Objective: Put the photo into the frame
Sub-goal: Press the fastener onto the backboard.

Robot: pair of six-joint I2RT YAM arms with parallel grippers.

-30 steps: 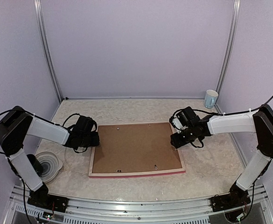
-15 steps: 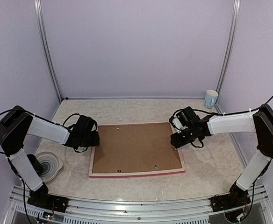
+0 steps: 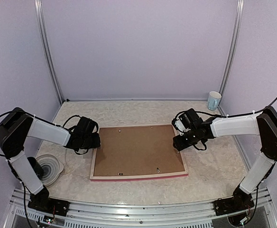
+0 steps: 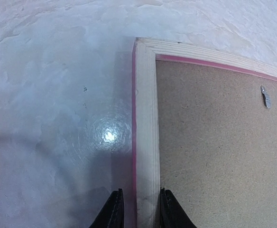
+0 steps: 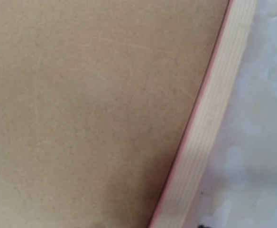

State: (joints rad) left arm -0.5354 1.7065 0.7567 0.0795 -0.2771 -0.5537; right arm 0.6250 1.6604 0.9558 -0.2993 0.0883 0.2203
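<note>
The frame (image 3: 138,177) lies face down on the table, pale wood upward and pink along its edge, with the brown backing board (image 3: 138,149) in it. My left gripper (image 3: 96,141) is at the left rail. In the left wrist view my gripper (image 4: 141,209) straddles that rail (image 4: 147,118), still part open, one black finger (image 4: 114,211) outside the pink edge and the other on the board side. My right gripper (image 3: 179,142) is low over the right rail (image 5: 214,118); its fingers do not show in its wrist view. The photo is out of view.
A pale blue mug (image 3: 214,100) stands in the back right corner. A round white-and-dark object (image 3: 48,167) lies at the left by my left arm's base. A small metal tab (image 4: 266,96) sits on the backing board (image 4: 214,152) near the far rail.
My left jaws have drawn in around the left rail, and that gripper has barely shifted. The right arm and the frame have not moved.
</note>
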